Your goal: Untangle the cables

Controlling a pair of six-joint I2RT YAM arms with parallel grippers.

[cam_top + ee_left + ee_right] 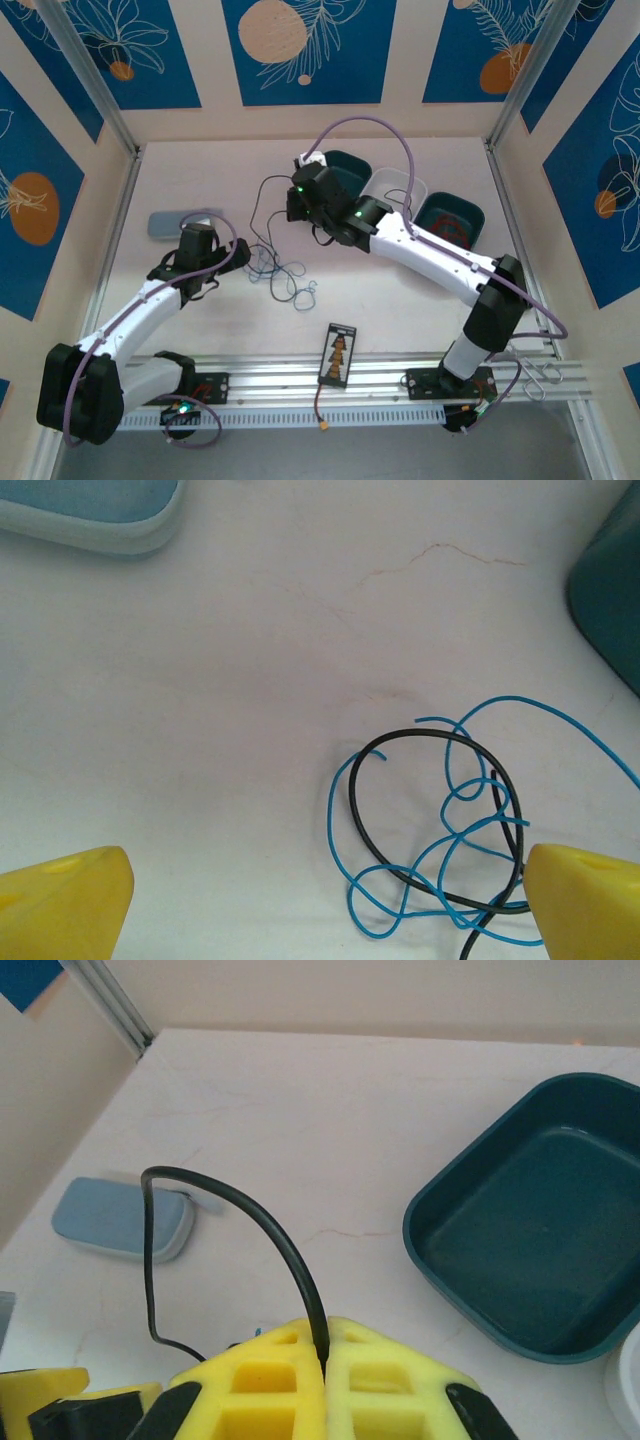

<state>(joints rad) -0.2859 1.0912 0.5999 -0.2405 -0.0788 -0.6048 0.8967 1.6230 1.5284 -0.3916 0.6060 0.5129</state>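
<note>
The cables [283,272] lie as a loose tangle of thin blue and black wires on the white table between the arms. In the left wrist view the tangle [440,825] sits just inside the right yellow fingertip [585,900]. My left gripper [325,905] is open, low over the table, with nothing pinched; it [203,228] stands left of the tangle. My right gripper [323,1345] is shut on a black cable [255,1210], which arcs up from between the pads, then drops left. Seen from above, this gripper [293,190] is raised behind the tangle, and the black cable [253,215] hangs down to it.
A light blue pad [180,222] lies at the back left [120,1218]. A dark teal tray [350,165], a white tray [400,185] and another teal tray [450,215] stand at the back right. A black card [338,353] and an orange-plug wire [322,425] lie at the near rail.
</note>
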